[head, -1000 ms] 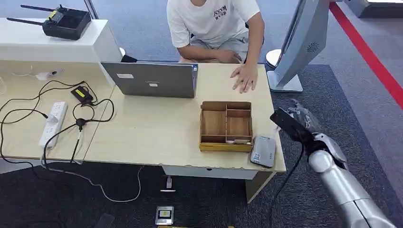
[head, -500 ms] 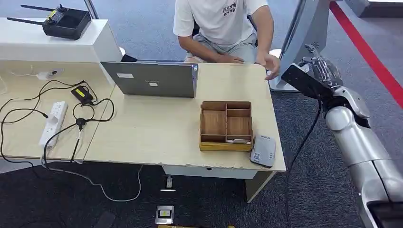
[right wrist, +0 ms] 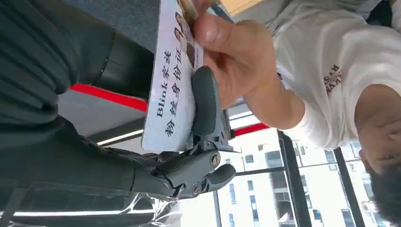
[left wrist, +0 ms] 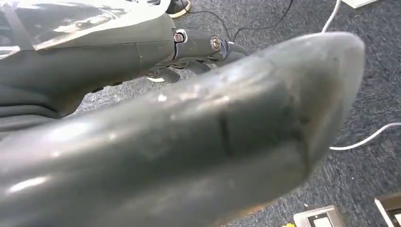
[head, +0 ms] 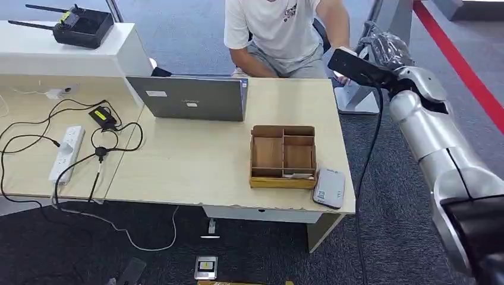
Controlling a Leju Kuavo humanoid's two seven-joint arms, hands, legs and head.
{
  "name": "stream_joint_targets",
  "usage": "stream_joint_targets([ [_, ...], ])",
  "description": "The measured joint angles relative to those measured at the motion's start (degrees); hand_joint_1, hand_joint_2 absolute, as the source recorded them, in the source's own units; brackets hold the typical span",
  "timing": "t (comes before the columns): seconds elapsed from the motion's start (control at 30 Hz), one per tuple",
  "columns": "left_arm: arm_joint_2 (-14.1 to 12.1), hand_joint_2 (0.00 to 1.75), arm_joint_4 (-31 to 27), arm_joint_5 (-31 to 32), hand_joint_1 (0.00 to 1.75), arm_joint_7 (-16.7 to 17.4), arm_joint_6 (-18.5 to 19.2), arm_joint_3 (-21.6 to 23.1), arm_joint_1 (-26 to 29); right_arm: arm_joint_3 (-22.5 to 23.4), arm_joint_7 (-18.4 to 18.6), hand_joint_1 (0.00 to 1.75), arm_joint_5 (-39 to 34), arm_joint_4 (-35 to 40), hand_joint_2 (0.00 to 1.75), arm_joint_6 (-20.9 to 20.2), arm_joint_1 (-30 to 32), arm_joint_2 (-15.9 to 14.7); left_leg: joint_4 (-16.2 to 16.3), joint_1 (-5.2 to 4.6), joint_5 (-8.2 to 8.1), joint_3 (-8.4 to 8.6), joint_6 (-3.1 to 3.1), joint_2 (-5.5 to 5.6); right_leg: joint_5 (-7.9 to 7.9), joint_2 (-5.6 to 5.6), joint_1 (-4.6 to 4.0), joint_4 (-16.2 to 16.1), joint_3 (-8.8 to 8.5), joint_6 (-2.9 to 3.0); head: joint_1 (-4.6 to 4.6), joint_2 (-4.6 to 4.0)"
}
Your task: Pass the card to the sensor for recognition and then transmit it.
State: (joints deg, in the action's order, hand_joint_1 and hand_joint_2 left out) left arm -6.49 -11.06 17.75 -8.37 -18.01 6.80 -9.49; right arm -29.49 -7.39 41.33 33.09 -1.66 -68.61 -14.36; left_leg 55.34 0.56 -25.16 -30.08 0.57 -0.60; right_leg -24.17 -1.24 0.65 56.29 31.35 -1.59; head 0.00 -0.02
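Right hand (right wrist: 198,142) pinches the card (right wrist: 172,90) between dark finger and thumb; person's hand (right wrist: 231,52) grips its far end, just beyond the fingers. Risk: both pull, card bends or drops. Left hand (left wrist: 189,142): open, empty, still.

You have a pale card (right wrist: 170,90) printed with dark lettering, against dark grey fingers (right wrist: 204,101), and the person's shirt (head: 273,29) is white with small dark print. The light wood bench (head: 196,160) carries a brown wooden divided tray (head: 282,155), a silver-grey card reader (head: 329,187) and a grey laptop (head: 189,99); the carpet (head: 392,178) is dark blue-grey with a red stripe (head: 469,71).
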Motion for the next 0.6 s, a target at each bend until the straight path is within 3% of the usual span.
stream_joint_targets([
  [0.03,-0.02,0.0,0.0,0.0,0.0,0.04,-0.02,0.0,0.0,-0.22,-0.02,1.75,0.09,-1.04,1.75,0.22,-0.47,0.47,0.0,0.0,0.0,0.0,0.0,0.0,0.0,0.0,0.0,0.0,0.0,0.0,0.0,0.0],
  [0.07,-0.02,0.0,0.0,-0.02,0.0,0.15,-0.06,0.0,-0.01,-0.37,0.0,1.34,0.09,-1.76,1.75,0.44,-0.8,0.87,0.0,0.0,0.0,0.01,0.0,-0.02,0.0,0.0,0.0,-0.01,0.0,0.0,0.0,0.0],
  [0.1,-0.02,0.0,0.0,-0.09,0.0,0.17,-0.09,0.0,0.01,-0.52,0.0,1.34,0.09,-2.43,1.75,0.59,-1.0,1.16,0.0,0.0,0.0,0.01,0.0,-0.01,0.0,0.0,0.0,-0.01,0.0,0.0,-0.02,0.0],
  [0.13,-0.02,0.0,0.0,-0.15,0.0,0.22,-0.15,0.0,0.07,-0.7,0.0,0.24,0.09,-3.14,1.75,0.83,-1.12,1.53,0.0,0.0,0.0,0.0,0.0,0.0,0.0,0.0,0.0,-0.01,0.0,0.0,0.0,0.0],
  [0.17,-0.02,0.0,0.0,-0.2,0.0,0.37,-0.26,0.0,0.14,-0.96,0.0,0.0,0.04,-3.79,1.75,1.16,-1.16,1.85,0.0,0.0,0.0,0.0,0.0,0.0,0.0,0.0,0.0,-0.01,0.0,0.0,0.0,0.0],
  [0.37,0.0,0.0,0.0,-0.81,0.0,0.5,-0.92,0.0,0.44,-1.85,0.79,0.0,-0.61,-6.94,1.75,2.29,-1.04,3.45,0.0,0.0,0.01,0.01,0.0,-0.01,0.05,0.0,-0.01,-0.01,0.01,-0.03,0.0,0.0],
  [0.4,0.0,0.0,0.0,-0.92,0.0,0.5,-1.05,0.0,0.52,-1.92,0.79,0.0,-0.9,-7.31,0.0,2.29,-1.01,3.58,0.0,0.0,0.01,0.01,0.0,-0.01,0.05,0.0,-0.01,-0.01,0.01,-0.03,0.0,0.0],
  [0.6,0.0,0.0,0.0,-1.42,0.0,0.33,-1.33,0.0,0.8,-2.05,-0.65,0.0,-6.05,-8.78,0.0,0.22,-0.95,4.11,0.01,0.0,0.03,0.01,0.02,-0.01,0.07,0.0,0.0,-0.01,0.02,-0.02,0.0,0.0],
])
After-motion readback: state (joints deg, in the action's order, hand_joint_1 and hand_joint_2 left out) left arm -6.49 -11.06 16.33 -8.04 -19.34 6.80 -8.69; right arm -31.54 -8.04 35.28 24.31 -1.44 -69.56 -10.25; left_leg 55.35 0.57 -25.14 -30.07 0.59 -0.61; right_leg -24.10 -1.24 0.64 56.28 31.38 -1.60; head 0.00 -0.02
